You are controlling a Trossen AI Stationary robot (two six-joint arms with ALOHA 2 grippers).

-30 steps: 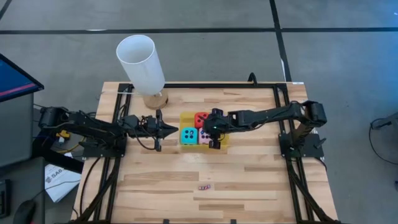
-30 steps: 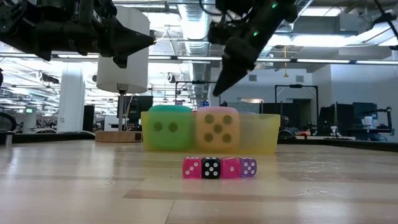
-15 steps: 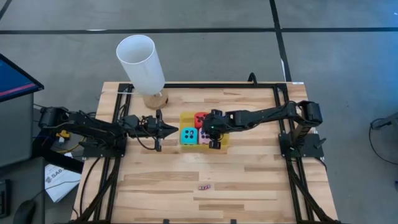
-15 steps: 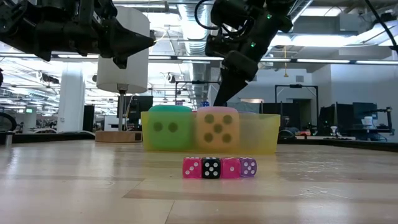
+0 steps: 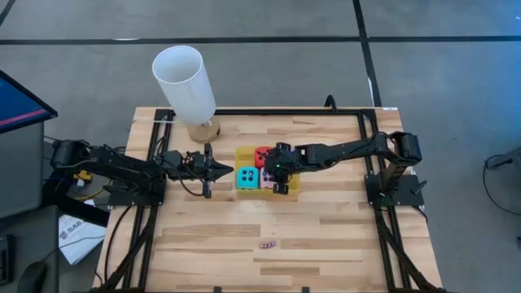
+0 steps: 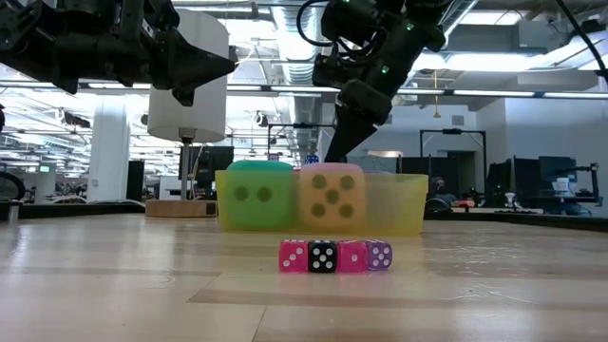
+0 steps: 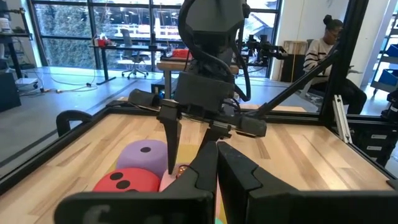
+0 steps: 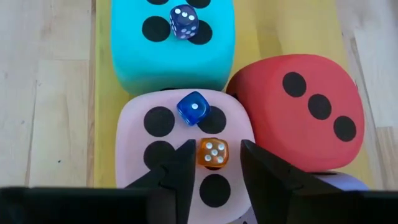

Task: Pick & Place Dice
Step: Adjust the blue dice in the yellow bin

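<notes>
A yellow tray (image 5: 242, 151) holds the big dice: cyan (image 8: 171, 46), red (image 8: 298, 112), pink (image 8: 155, 134) and a sliver of purple (image 7: 146, 158). Tiny dice lie on top of them: one on the cyan die, and a blue one and an orange one (image 8: 213, 152) on the pink. My right gripper (image 8: 216, 144) points down over the pink die, open, one finger on each side of the orange tiny die without touching it. My left gripper (image 5: 221, 170) hovers shut, just left of the tray and above the table.
A white tube (image 5: 186, 81) on a round wooden base stands at the far left of the table. A row of tiny dice (image 6: 334, 256) sits near the table's near edge. Bare wood lies between the row and the tray. A person (image 7: 326, 43) sits beyond the table.
My right gripper has come down a little toward the pink die and shifted slightly toward the table's left, then held still. The dice and tray have not moved.
</notes>
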